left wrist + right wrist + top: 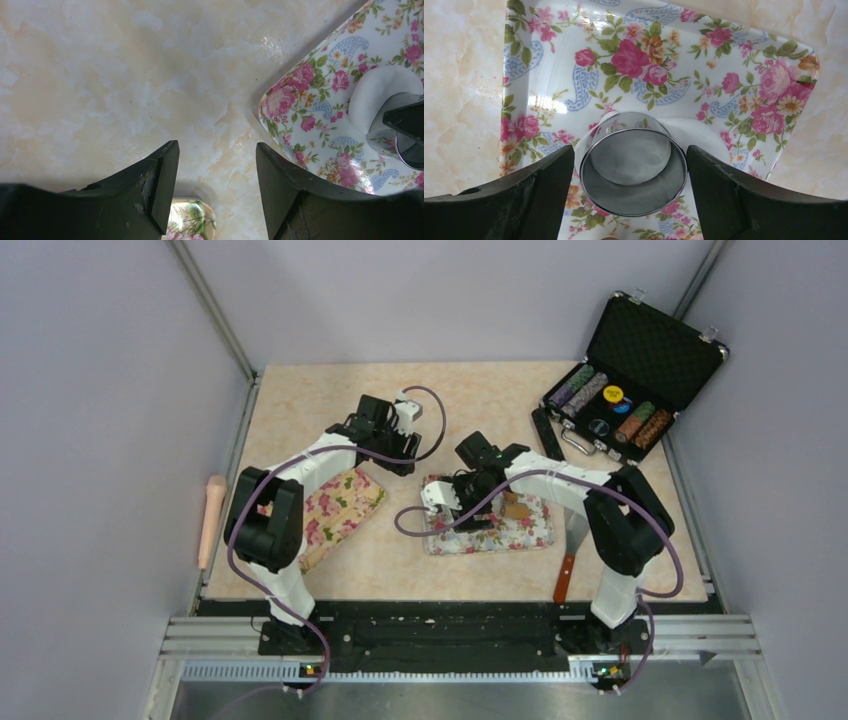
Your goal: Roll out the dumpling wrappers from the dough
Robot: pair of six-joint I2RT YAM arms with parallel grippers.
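Note:
A metal ring cutter (633,200) stands on a flat white sheet of dough (696,132) on the floral tray (549,75). My right gripper (630,150) is closing on the ring, one finger on each side. White dough shows inside the ring. In the top view the right gripper (462,512) is over the tray's (520,535) left half. My left gripper (216,146) is open and empty above bare table, left of that tray (300,100); the dough (375,90) and ring (380,136) show at the right edge. No separate cut wrapper is visible.
A second floral tray (340,502) lies under the left arm. A rolling pin (212,520) lies beyond the table's left edge. A spatula (570,555) lies right of the dough tray. An open case of poker chips (620,390) stands at the back right.

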